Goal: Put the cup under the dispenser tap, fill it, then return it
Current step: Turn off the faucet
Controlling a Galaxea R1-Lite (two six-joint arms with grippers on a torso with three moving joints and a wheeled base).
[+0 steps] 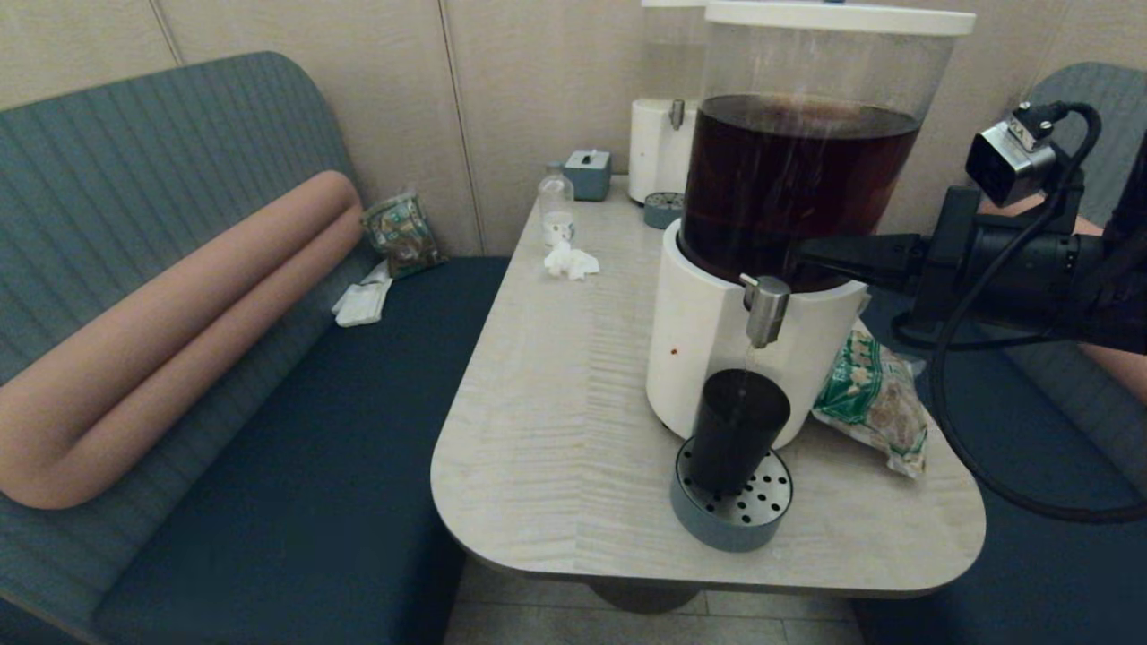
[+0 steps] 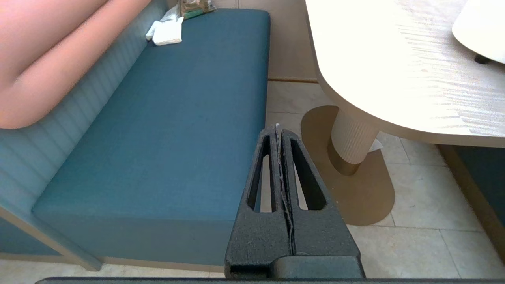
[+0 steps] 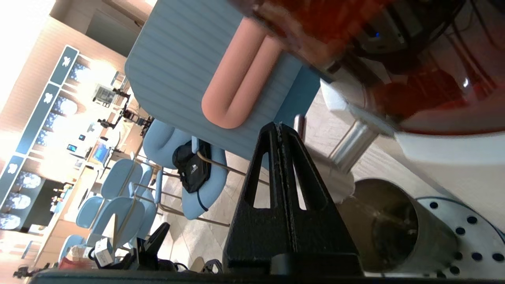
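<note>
Item one: the cup (image 1: pixel 738 432), dark and handleless. You find it upright on the round perforated drip tray (image 1: pixel 748 512) at the foot of the big white-based dispenser (image 1: pixel 708 358), directly beneath the tap (image 1: pixel 767 309). A thin stream runs from the tap into the cup's open mouth. In the right wrist view the cup (image 3: pixel 398 225) lies just below the steel tap (image 3: pixel 351 146), liquid entering it.

Item two: your right gripper (image 3: pixel 279 127). Its fingers are pressed together with nothing between them. In the head view the right arm reaches in from the right, its tip (image 1: pixel 793 253) at the dispenser just above and behind the tap, against the base of the dark tank (image 1: pixel 797 179).

Item three: your left gripper (image 2: pixel 277 128). Clenched, holding nothing, it hangs low beside the table (image 2: pixel 394 59), above the floor at the edge of the blue bench seat (image 2: pixel 177 118).

Item four, table surroundings: a green snack bag (image 1: pixel 874 399) lies just right of the dispenser base; a crumpled tissue (image 1: pixel 569 261) and a small clear bottle (image 1: pixel 556 208) sit near the far left edge; a second white dispenser (image 1: pixel 661 148) stands at the back.
</note>
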